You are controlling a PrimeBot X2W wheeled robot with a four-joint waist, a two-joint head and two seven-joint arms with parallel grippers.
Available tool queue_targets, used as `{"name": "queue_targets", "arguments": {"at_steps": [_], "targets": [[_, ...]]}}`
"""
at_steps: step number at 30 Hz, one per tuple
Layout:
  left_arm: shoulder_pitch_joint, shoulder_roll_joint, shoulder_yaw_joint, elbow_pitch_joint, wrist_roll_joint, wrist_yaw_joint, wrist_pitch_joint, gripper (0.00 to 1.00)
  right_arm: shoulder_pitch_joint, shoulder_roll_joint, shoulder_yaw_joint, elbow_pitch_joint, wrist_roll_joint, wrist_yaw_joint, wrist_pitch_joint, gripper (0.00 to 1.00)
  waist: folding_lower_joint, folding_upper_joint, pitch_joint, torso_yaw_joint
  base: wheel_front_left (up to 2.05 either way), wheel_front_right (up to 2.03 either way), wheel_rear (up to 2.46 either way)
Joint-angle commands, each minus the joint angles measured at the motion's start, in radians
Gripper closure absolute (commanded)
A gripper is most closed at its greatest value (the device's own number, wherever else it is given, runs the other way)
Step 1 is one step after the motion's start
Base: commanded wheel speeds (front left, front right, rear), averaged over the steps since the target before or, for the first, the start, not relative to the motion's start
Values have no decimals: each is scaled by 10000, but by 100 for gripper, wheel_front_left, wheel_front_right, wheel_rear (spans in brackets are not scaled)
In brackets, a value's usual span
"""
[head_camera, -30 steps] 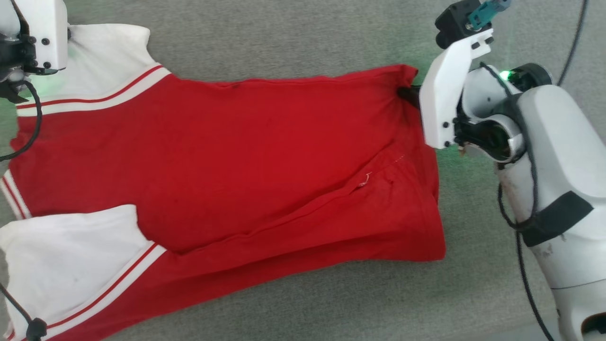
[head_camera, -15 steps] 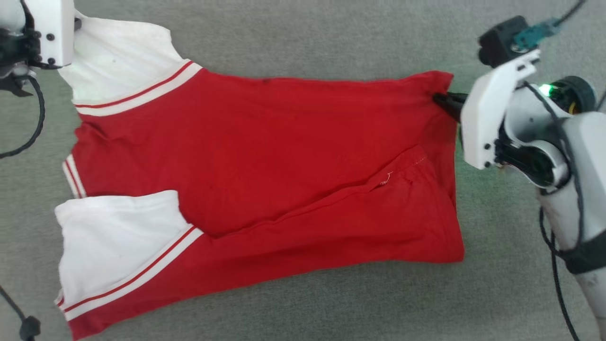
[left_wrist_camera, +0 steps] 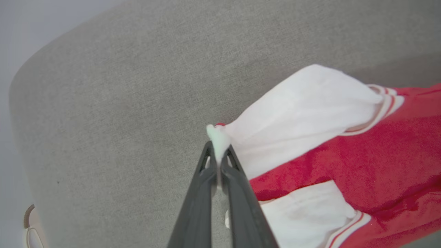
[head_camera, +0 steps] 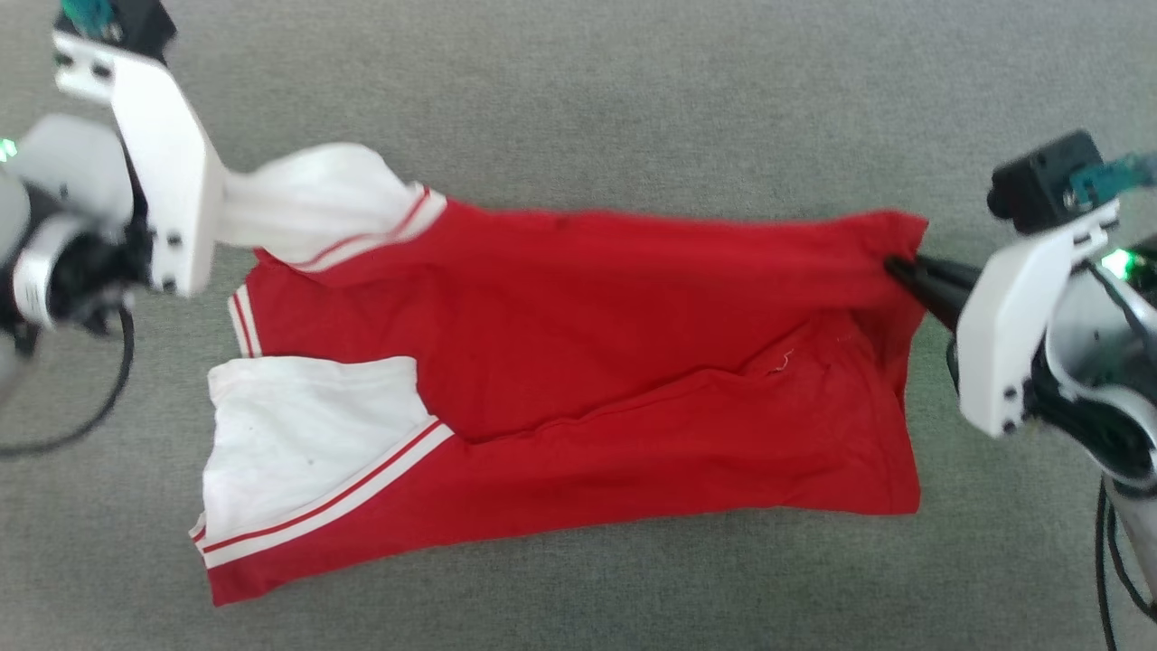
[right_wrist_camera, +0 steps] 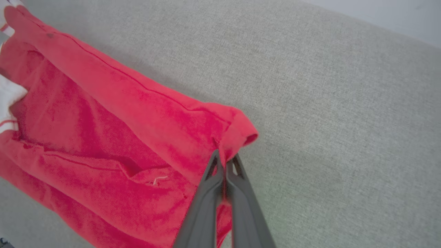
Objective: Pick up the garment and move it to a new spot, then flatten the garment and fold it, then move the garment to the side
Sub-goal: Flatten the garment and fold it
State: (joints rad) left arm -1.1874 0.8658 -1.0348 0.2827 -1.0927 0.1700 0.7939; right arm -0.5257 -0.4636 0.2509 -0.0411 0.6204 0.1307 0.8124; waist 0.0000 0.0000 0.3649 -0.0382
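The garment [head_camera: 578, 344], red with white sleeves and striped trim, is stretched sideways between my two grippers over a grey fabric surface; no lettering shows. My left gripper [left_wrist_camera: 217, 151] is shut on the tip of the far white sleeve [left_wrist_camera: 303, 103], which is pulled into a bunched cone. In the head view, the arm's white wrist plate [head_camera: 172, 172] covers that gripper's fingers. My right gripper [head_camera: 895, 268] is shut on the far corner of the red hem [right_wrist_camera: 237, 134]. The near sleeve [head_camera: 307, 443] and the lower body lie flat on the surface.
The grey fabric surface [head_camera: 578, 90] extends on all sides of the garment. Its rounded edge [left_wrist_camera: 20, 86] shows in the left wrist view, with a pale background beyond. Black cables [head_camera: 1107, 542] hang along my right arm.
The head camera has shifted, so the garment looks smaller and more centred. The far sleeve lay flat and is now drawn up into a cone. Both grips have held.
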Motion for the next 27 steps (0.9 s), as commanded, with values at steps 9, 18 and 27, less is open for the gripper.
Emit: {"name": "queue_targets", "arguments": {"at_steps": [9,18,27], "targets": [[2470,2002,-268,-4779,-543,2703,213,100,2199,-307,-697,-1567,385,0,858,100,0,0,-283,288,0,0,0],[4195,1713,-674,-5090,-1321,3337,-423,100,2972,126,-644,-949,304,1,758,97,0,0,-427,382,0,0,0],[4782,1190,-126,-4064,-1590,2727,-2161,0,3154,355,-604,-372,340,1,183,0,0,0,-890,515,0,0,0]]}}
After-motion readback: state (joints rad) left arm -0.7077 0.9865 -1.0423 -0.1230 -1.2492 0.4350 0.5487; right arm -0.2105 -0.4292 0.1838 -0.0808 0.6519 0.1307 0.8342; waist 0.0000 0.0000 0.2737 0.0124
